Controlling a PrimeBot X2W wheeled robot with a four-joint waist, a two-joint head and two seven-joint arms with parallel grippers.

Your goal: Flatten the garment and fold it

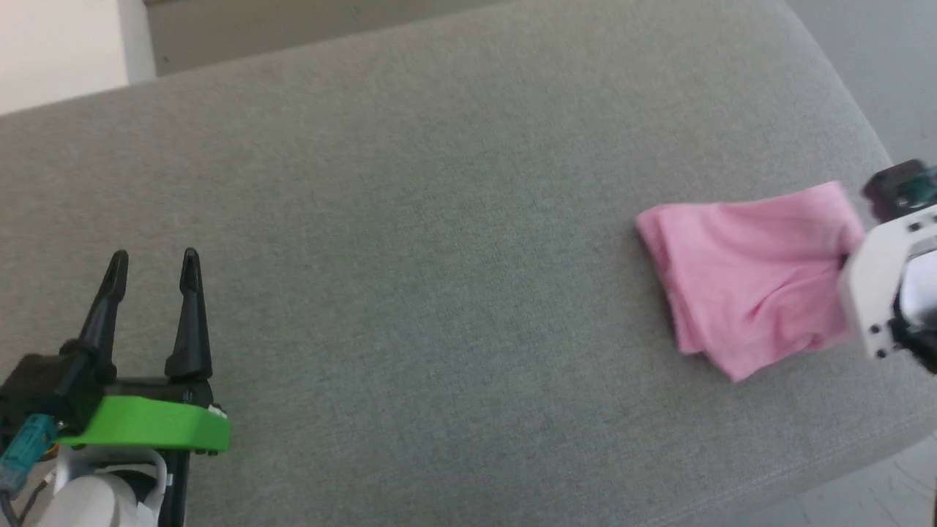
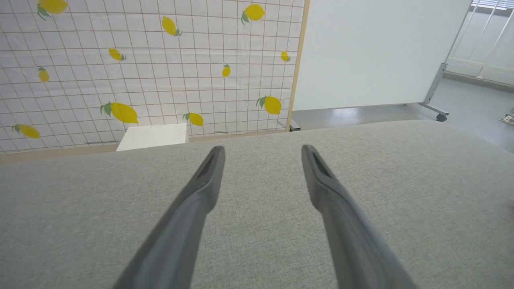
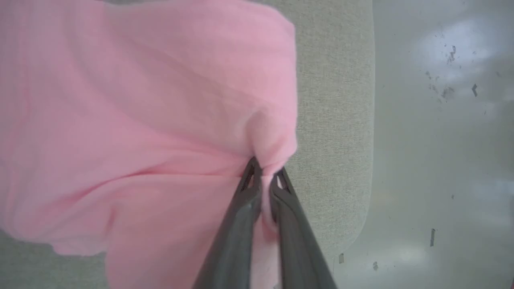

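I note my right claw [image 3: 267, 173] pinching the soft light pink shorts [image 1: 747, 278] at the right edge of the grey fabric worktop [image 1: 439, 219]. My left claw [image 1: 152, 265] is spread wide, well apart.

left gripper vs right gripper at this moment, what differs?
1. The left gripper has its jaws spread wide with nothing between them; the right gripper has its jaws shut on a fold of the pink shorts.
2. The left gripper is over bare grey cushion at the robot's near left; the right gripper is at the cushion's right edge, by the shorts.
Shared: each has two long dark fingers.
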